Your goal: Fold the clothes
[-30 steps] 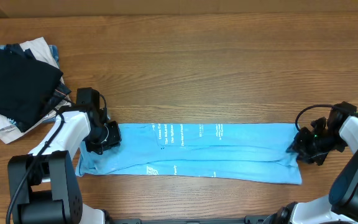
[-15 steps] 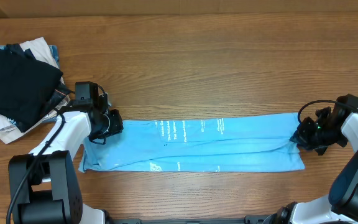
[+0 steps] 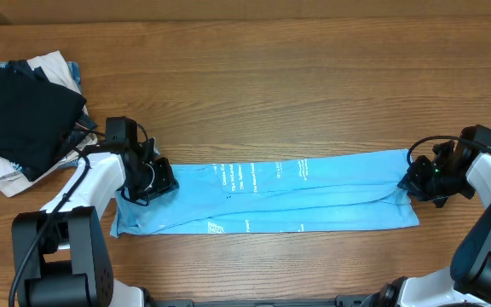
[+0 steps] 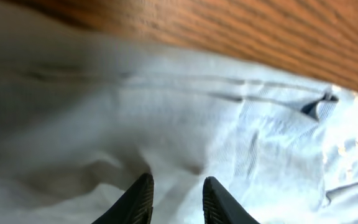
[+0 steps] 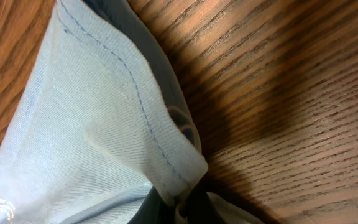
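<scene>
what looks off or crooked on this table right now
The T-shirt, folded into a long strip, lies slightly askew: its right end, pinched by the right gripper, sits farther from the robot than its left end. The garment pile at the far left is untidy.

Lab-type robot bench: wood-grain table (image 3: pixel 280 85), cabled arms (image 3: pixel 92 175), garment pile (image 3: pixel 20 111)
</scene>
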Robot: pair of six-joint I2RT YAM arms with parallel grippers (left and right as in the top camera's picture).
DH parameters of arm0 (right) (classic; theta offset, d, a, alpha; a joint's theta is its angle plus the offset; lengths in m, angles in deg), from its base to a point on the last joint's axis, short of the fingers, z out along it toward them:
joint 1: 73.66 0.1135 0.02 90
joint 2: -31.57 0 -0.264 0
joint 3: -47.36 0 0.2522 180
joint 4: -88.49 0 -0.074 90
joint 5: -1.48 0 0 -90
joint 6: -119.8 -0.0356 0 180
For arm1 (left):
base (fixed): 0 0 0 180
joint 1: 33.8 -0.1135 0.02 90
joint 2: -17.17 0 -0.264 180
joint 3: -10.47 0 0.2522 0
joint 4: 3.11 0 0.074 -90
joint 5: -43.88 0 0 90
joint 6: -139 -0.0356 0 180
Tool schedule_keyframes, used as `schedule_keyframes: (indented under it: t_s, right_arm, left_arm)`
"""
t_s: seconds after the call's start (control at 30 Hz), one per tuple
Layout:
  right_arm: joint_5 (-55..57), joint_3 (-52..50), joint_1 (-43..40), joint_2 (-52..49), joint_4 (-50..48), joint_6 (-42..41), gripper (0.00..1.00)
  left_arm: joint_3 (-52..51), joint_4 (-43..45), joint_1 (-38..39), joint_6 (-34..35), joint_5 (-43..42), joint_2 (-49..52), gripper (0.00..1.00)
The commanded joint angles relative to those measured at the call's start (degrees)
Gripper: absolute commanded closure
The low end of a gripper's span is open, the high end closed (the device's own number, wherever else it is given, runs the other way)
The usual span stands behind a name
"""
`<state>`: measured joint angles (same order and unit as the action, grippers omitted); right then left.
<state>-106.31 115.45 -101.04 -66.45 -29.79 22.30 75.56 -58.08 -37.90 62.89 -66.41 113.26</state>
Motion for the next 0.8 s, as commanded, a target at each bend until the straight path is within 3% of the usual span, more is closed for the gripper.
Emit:
schedule_keyframes:
  t_s: [0.0,0.17,0.47,0.77]
  right_arm:
    - [-0.31,1.36,0.11,-0.26,-0.33,-0.42,0.96]
    - [-0.33,1.36,0.11,-0.26,0.09,-0.42,0.96]
    - [-0.33,1.36,0.11,-0.26,-0.63,-0.44,0.96]
    - [-0.33,1.36,0.17,-0.26,-7.50,-1.51,0.96]
  left_arm:
    - [-0.17,-1.25,0.37,1.14,2.23,-0.87,0.70]
    - [-1.05,1.64,0.44,-0.04,17.86,-0.74,0.72]
    - [-3.65,13.46,0.44,-3.89,21.29,3.74,0.75]
    - [-2.29,26.53,0.37,-4.70,21.75,5.55,0.75]
